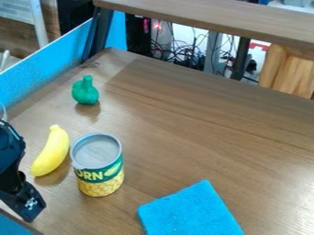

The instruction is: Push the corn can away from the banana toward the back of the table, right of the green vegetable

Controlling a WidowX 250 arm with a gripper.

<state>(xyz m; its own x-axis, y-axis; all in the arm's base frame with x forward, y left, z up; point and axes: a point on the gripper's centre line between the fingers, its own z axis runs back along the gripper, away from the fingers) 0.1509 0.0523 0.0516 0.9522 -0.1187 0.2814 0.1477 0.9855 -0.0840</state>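
At the view's left edge, claw beside banana and can

The claw [25, 200] is low over the table [202, 124], near the lower end of the banana [51, 152]; how far open it is, and whether it has hold of anything, I cannot tell. The banana lies just beside the upright can [98, 166]. If a grasp is the step in hand, it likely calls for coming straight down, squaring up across the banana's middle and closing gently, since its rounded sides may roll. Leaving room at the can should avoid a knock.
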